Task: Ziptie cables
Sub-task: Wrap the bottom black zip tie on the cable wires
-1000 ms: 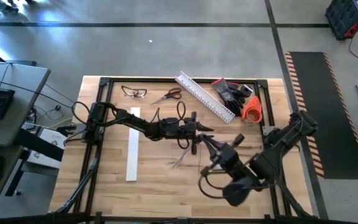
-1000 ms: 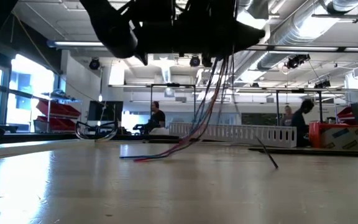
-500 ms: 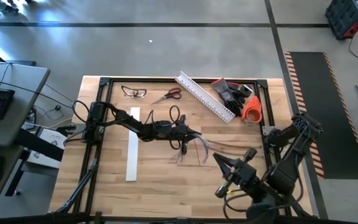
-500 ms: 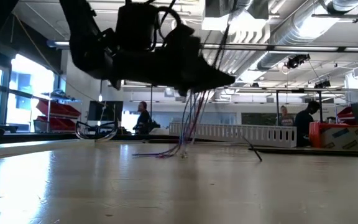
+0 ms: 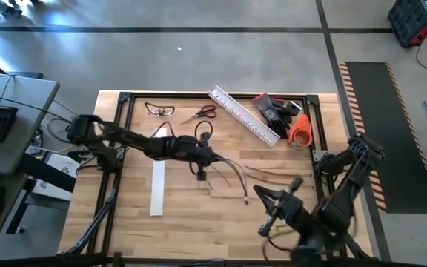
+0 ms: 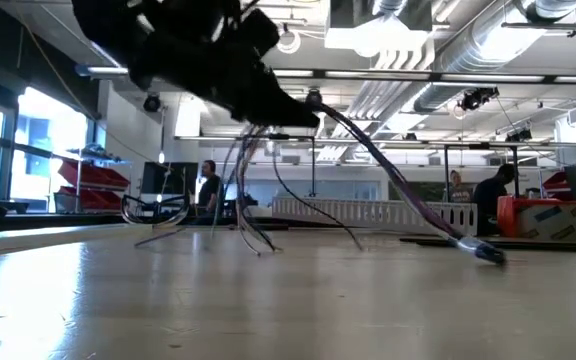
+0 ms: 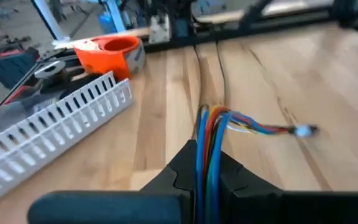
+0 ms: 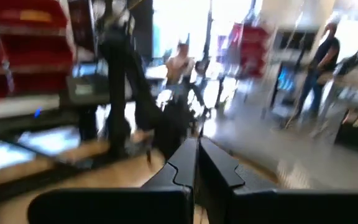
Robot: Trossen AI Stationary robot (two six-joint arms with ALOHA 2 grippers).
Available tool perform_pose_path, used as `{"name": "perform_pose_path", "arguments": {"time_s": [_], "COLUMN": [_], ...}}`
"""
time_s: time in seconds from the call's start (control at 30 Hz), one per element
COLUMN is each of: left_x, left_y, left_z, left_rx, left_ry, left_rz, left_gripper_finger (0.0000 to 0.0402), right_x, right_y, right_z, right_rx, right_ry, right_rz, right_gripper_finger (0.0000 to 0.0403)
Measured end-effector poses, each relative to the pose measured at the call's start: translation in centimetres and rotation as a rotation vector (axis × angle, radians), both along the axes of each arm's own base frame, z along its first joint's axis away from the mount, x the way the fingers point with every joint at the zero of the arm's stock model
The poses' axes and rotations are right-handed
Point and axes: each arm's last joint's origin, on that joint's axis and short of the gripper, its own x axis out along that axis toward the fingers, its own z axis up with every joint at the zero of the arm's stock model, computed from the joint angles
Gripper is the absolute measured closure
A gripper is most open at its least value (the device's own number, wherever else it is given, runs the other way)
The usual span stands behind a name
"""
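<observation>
— While the left gripper (image 7: 207, 177) hangs over the table's middle, what has it got?
— Its fingers are pinched on the cables (image 7: 211, 140), which trail off toward four o'clock onto the wooden table (image 5: 184, 215).
— And the right gripper (image 5: 261, 194)?
— Closed on nothing, near five o'clock.
— How do the cables look?
— Limp strands, blue, red, orange, white. Zipties (image 5: 273, 173) lie at three o'clock; the white slotted channel (image 5: 243, 114) at one o'clock.
</observation>
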Motion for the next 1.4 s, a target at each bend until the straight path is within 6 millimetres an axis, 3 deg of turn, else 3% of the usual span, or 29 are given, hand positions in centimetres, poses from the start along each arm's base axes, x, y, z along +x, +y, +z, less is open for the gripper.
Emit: {"name": "perform_pose_path", "arguments": {"time_s": [0.1, 0.2, 0.4, 0.57, 0.7, 0.9, 1.03, 1.13, 1.3, 1.4], "left_x": [-0.8, -1.5, -1.8, -1.9, -1.9, -1.9, -1.9, -2.1, -2.8, -3.1], "left_y": [0.0, 0.0, 0.1, 0.1, 0.0, 0.1, 0.1, 0.1, 0.1, 0.1], "left_z": [1.8, 2.7, 2.8, 2.7, 2.7, 2.7, 2.6, 2.7, 3.7, 4.6], "left_rx": [0.032, 0.040, 0.046, 0.046, 0.048, 0.056, 0.057, 0.063, 0.074, 0.118], "left_ry": [0.021, 0.034, 0.057, 0.067, 0.071, 0.071, 0.079, 0.092, 0.081, 0.125], "left_rz": [-0.010, -0.010, 0.000, 0.001, 0.002, 0.003, 0.003, 0.000, 0.012, -0.009], "left_gripper_finger": [0.0401, 0.0401, 0.0402, 0.0402, 0.0401, 0.0401, 0.0401, 0.0401, 0.0401, 0.0401], "right_x": [0.9, 2.0, 4.2, 5.4, 5.7, 6.9, 7.6, 7.7, 7.0, 6.6], "right_y": [-2.5, -4.5, -7.6, -10.0, -11.2, -11.2, -11.1, -11.0, -10.6, -10.1], "right_z": [-2.8, -7.0, -14.4, -19.3, -21.9, -24.0, -24.6, -24.5, -23.4, -22.0], "right_rx": [0.203, 0.332, 0.580, 0.777, 0.846, 0.875, 0.874, 0.863, 0.834, 0.793], "right_ry": [0.097, 0.237, 0.445, 0.394, 0.371, 0.469, 0.502, 0.537, 0.701, 0.808], "right_rz": [-0.040, -0.109, -0.075, 0.033, 0.014, 0.008, -0.014, -0.034, -0.045, -0.052], "right_gripper_finger": [0.0396, 0.0366, 0.0245, 0.0142, 0.0117, 0.0135, 0.0171, 0.0227, 0.0371, 0.0387]}}
